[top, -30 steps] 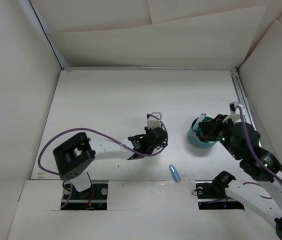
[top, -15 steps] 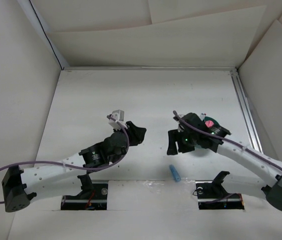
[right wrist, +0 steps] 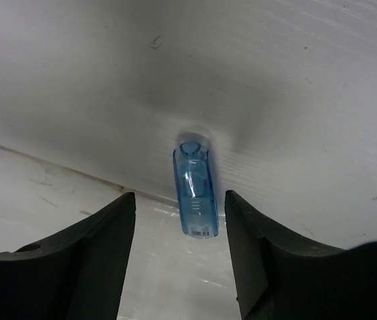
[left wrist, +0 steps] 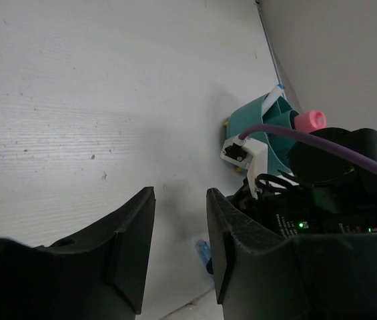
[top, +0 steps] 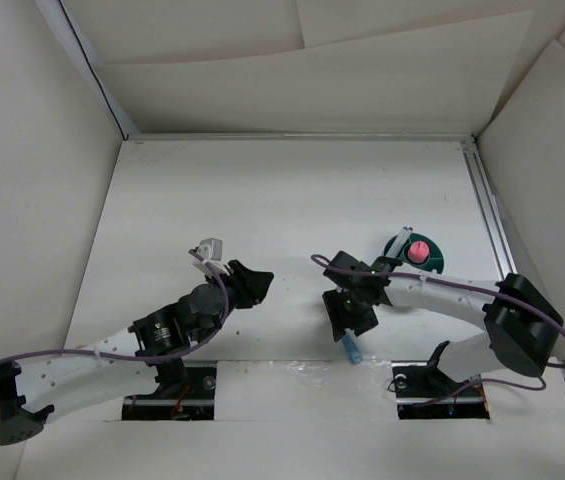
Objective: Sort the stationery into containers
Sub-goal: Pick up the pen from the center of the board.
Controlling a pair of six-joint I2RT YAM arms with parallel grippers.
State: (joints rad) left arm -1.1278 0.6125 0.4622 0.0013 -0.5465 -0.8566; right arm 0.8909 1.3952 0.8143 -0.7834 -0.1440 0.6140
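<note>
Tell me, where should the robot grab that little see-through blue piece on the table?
Probably across its middle, pinching the two long sides and coming straight down from above. The blue piece lies flat on the table. It is long and narrow, so the short way across is the easy squeeze. The right gripper hangs open over it, straddling that narrow width.

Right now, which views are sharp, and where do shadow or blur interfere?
Right wrist: light blue piece sharp, soft shadow on the table beyond it, right fingers dark. Left wrist: left fingers black and featureless, teal cup clear. Top external: evenly lit.
</note>
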